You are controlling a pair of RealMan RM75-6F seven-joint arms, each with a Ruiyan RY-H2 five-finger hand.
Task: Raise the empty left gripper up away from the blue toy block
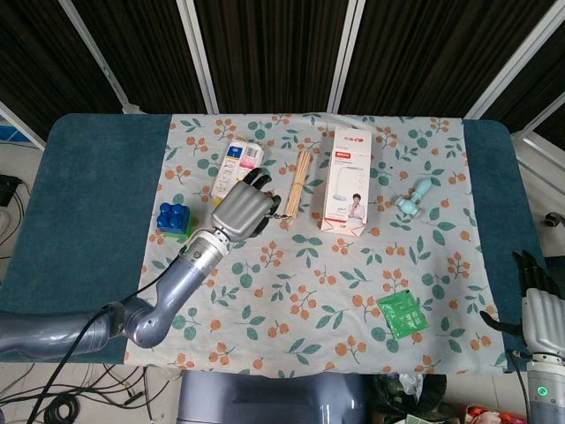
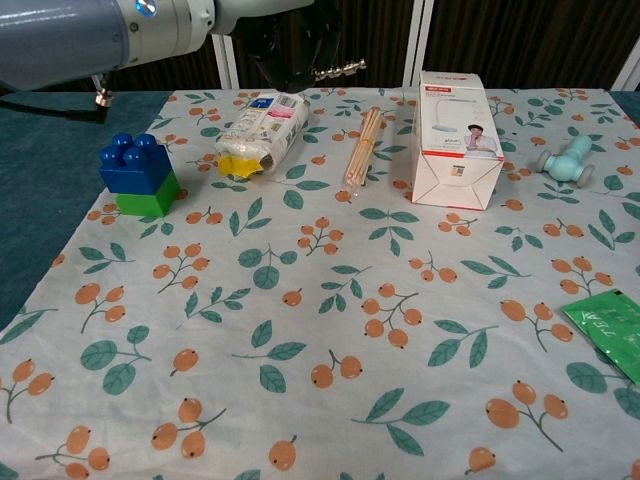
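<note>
The blue toy block point(image 1: 174, 215) sits stacked on a green block point(image 2: 150, 195) at the left edge of the floral cloth, also seen in the chest view as the blue toy block point(image 2: 135, 165). My left hand point(image 1: 243, 210) hangs high above the table, to the right of the block and well clear of it. Its fingers are loosely bent and hold a thin, knobbly metal piece. In the chest view only the lower part of the left hand point(image 2: 300, 45) shows at the top edge. My right hand point(image 1: 540, 296) rests low at the far right with fingers spread, empty.
A white snack packet point(image 2: 262, 130), a bundle of wooden skewers point(image 2: 365, 145) and a white lamp box point(image 2: 455, 140) lie along the back. A teal toy point(image 2: 568, 158) is at the right and a green sachet point(image 2: 610, 330) lies near the front right.
</note>
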